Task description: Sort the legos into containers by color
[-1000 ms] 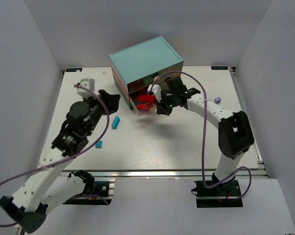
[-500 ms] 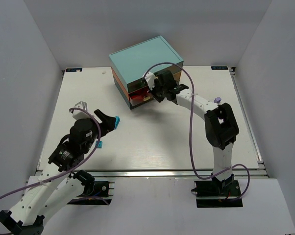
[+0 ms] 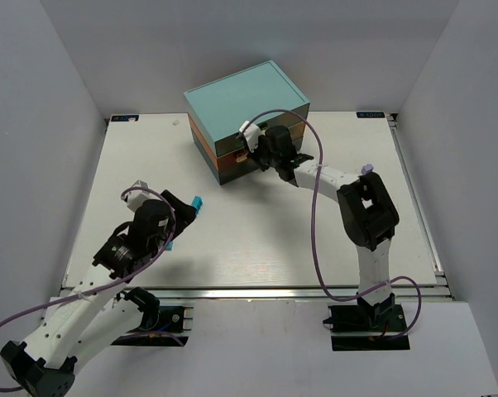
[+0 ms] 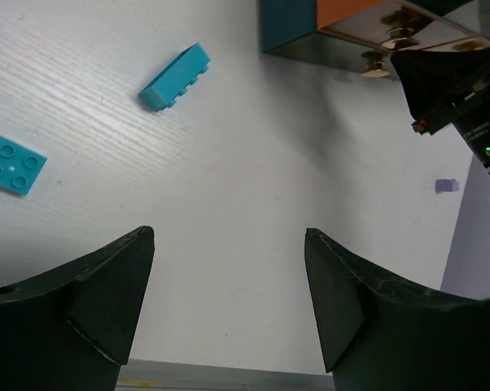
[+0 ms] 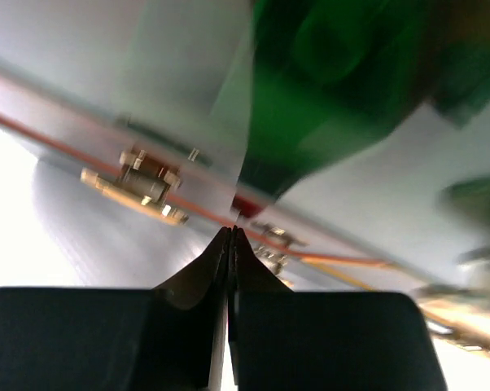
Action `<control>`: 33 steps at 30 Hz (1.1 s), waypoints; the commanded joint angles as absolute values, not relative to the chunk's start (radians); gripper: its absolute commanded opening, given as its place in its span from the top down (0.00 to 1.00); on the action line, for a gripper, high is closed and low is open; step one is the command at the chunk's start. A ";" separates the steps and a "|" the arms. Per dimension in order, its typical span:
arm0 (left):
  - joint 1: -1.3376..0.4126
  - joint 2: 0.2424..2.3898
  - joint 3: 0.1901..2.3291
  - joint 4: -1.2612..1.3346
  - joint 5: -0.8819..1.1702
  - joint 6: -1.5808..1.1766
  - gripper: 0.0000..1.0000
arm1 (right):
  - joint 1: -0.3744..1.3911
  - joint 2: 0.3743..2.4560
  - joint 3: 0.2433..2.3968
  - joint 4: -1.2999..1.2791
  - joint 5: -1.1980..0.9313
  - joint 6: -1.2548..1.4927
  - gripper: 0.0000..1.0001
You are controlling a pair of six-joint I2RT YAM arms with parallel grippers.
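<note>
The light-teal-topped chest (image 3: 247, 107) stands at the back middle with its drawers pushed in. My right gripper (image 3: 261, 155) is shut and empty, its tips pressed against a drawer front (image 5: 231, 232) beside a tan knob (image 5: 135, 183). The gripper's dark reflection shows in the glossy green drawer front above. My left gripper (image 3: 183, 208) is open and empty (image 4: 229, 244) above bare table. A long cyan lego (image 3: 197, 203) lies just beyond its tips, also in the left wrist view (image 4: 174, 77). A square cyan lego (image 4: 13, 164) lies to its left. A lilac lego (image 3: 366, 169) lies at the right (image 4: 447, 186).
White walls close in the table on three sides. The chest's lower corner (image 4: 290, 24) and two drawer knobs (image 4: 375, 61) show in the left wrist view, with the right arm's black body (image 4: 457, 81) beside them. The table's near edge (image 4: 229, 376) runs under my left fingers.
The drawer holding red legos, open a second ago, is now shut with my right gripper against it. My left arm has drawn back toward the near left.
</note>
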State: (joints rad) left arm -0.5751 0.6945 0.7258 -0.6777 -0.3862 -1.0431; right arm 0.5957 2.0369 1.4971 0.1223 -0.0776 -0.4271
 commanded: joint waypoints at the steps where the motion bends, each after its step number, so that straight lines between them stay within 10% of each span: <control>1: -0.572 0.715 0.707 -0.762 -0.429 -1.149 0.16 | 0.589 1.980 1.421 0.314 -0.109 -0.443 1.00; 14: -0.572 0.844 0.695 -0.867 -0.444 -1.334 0.21 | 0.384 1.752 1.348 -0.099 -0.318 -0.083 0.99; 16: -0.572 0.859 0.680 -0.845 -0.420 -1.342 0.21 | 0.309 1.746 1.339 -0.123 -0.406 -0.008 0.89; 20: -0.563 0.903 0.672 -0.834 -0.393 -1.342 0.20 | 0.203 1.816 1.379 -0.083 -0.648 0.191 0.31; 33: -0.563 0.836 0.649 -0.867 -0.388 -1.367 0.20 | 0.161 2.111 1.632 0.038 -0.795 0.354 0.27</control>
